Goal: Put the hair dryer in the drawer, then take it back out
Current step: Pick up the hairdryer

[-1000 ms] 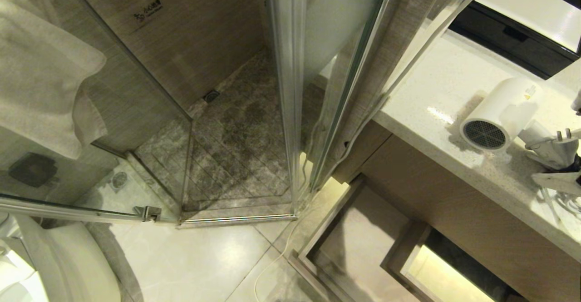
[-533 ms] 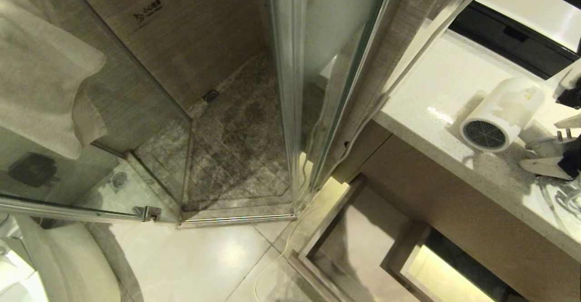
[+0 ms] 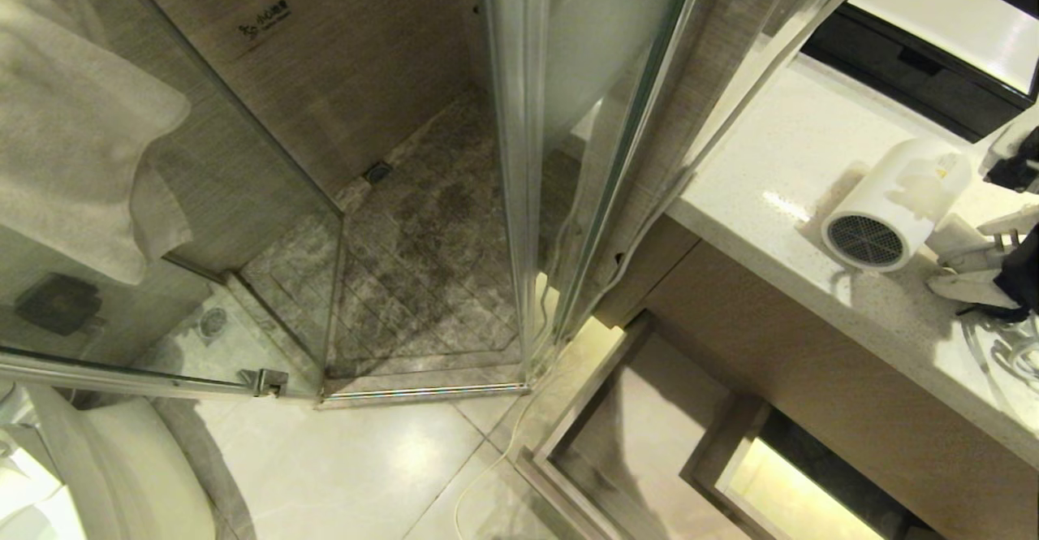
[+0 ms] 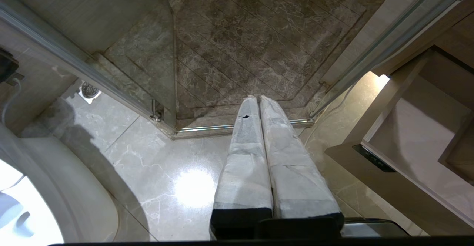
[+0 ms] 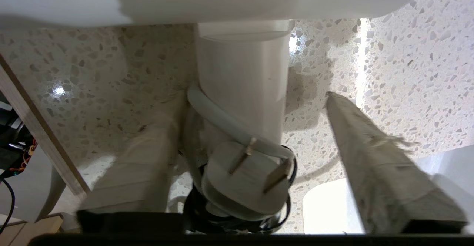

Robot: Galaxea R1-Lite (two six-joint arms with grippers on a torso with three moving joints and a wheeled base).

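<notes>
Handle between the fingers — we see the right gripper (image 5: 255,127) open astride the hair dryer (image 3: 893,203), which lies on the desk (image 3: 779,150), barrel pointing toward the drawer (image 3: 641,434) below; the left gripper (image 4: 259,101) hangs closed, well apart.

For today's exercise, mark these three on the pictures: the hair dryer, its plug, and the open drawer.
hair dryer (image 3: 893,199): head view, side of the white barrel.
plug (image 5: 246,181): right wrist view, flat face between the two prongs.
drawer (image 3: 649,434): head view, bare wood-grain floor.
</notes>
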